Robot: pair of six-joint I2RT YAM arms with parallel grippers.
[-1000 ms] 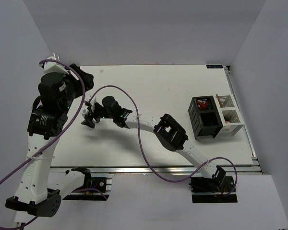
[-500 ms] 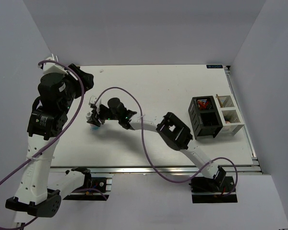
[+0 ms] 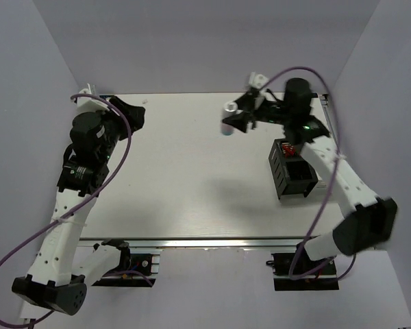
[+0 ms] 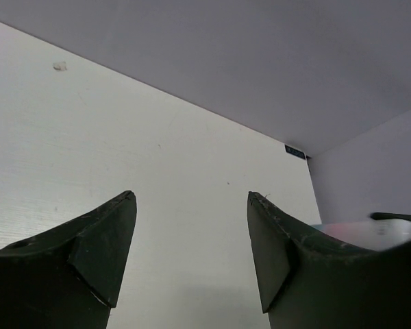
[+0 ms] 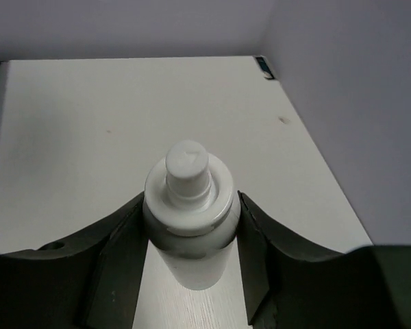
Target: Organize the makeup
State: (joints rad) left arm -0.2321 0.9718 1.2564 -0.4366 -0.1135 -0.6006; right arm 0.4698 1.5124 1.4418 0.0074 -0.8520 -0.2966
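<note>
Holding the small white bottle [image 5: 190,205] just under its cap in the right gripper [image 3: 237,120], I judge it light, rigid, slick; the left gripper [image 4: 192,240] gapes empty.

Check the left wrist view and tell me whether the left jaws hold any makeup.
No: the left jaws stand apart, and only the table shows in the gap between them.
</note>
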